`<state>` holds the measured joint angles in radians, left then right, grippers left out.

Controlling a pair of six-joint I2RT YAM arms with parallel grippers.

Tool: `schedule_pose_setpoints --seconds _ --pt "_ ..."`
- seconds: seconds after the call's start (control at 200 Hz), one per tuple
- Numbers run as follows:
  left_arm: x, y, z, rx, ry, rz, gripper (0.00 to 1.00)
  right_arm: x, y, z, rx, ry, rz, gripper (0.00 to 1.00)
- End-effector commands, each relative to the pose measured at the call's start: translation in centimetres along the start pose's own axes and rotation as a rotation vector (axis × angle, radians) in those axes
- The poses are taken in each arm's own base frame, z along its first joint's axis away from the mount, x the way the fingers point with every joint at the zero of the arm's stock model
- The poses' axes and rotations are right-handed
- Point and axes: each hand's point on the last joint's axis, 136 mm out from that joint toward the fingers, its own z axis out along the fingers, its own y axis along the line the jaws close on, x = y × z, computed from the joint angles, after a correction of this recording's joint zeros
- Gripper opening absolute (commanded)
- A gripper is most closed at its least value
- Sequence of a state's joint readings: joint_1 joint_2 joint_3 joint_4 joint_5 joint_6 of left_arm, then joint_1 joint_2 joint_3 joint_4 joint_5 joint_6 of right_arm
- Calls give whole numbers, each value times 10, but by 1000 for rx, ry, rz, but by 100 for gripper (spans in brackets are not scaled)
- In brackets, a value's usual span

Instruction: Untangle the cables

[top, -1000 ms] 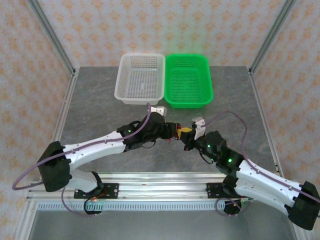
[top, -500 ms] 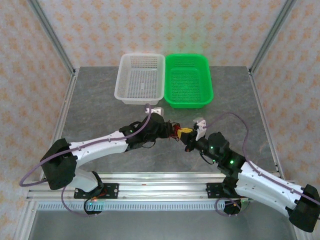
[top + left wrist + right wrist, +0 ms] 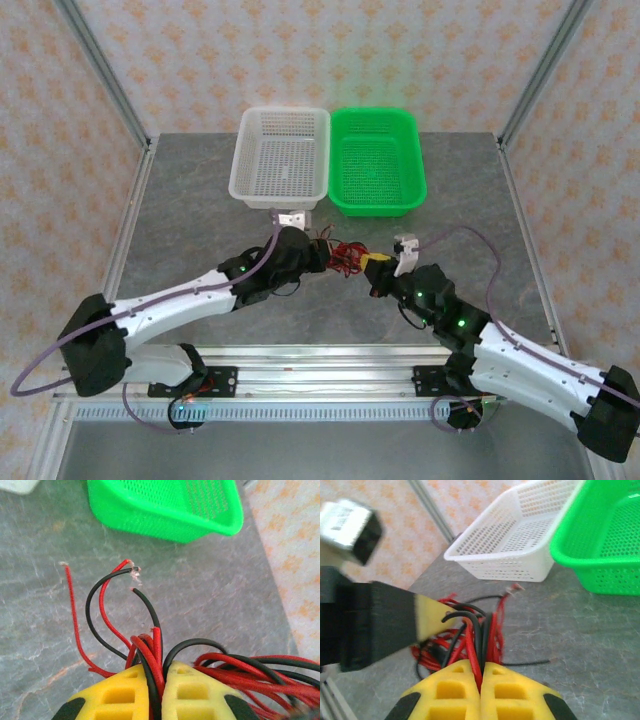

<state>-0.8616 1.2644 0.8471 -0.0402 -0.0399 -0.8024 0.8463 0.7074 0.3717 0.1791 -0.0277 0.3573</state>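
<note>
The cables [image 3: 347,256] are a tangled bunch of thin red and black wires stretched between both grippers over the grey table [image 3: 200,220]. My left gripper [image 3: 159,672] is shut on several red and black strands; loose cable ends [image 3: 100,605] curl up from its yellow fingers [image 3: 117,695]. My right gripper [image 3: 481,669] is also shut on the cables [image 3: 480,630], pinching red and black strands. The left gripper's finger [image 3: 427,622] shows at the left of the right wrist view, close to the bunch.
A white basket [image 3: 282,156] and a green basket [image 3: 377,160] stand side by side at the back of the table, both holding nothing. The green basket [image 3: 165,505] lies just beyond the left gripper. Metal frame posts stand at the table corners.
The left gripper has closed on the cables and moved left and slightly away from the right gripper, stretching the bunch. The right gripper stays shut on the cables.
</note>
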Motion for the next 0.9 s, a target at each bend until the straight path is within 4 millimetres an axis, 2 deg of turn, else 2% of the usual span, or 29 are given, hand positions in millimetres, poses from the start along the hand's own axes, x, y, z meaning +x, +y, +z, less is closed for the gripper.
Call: schedule_pose_setpoints --seconds 0.0,0.08,0.235,0.335,0.44,0.721,0.896 --pt "-24 7 -17 -18 -106 38 0 12 -27 4 136 10 159 0" --pt "-28 1 -23 15 -125 61 0 30 -29 10 134 66 219 1" --pt "-27 -3 -26 44 -129 107 0 50 -22 17 99 153 268 20" --pt "-25 -1 -26 42 -124 122 0 46 -18 14 107 179 238 37" --pt "-22 1 -24 31 -115 135 0 40 -13 9 114 221 157 46" --pt "-20 6 -15 -56 -60 181 0 34 26 2 0 347 -76 53" --pt "-24 10 -11 -130 -31 218 0 20 33 -1 13 373 -197 61"
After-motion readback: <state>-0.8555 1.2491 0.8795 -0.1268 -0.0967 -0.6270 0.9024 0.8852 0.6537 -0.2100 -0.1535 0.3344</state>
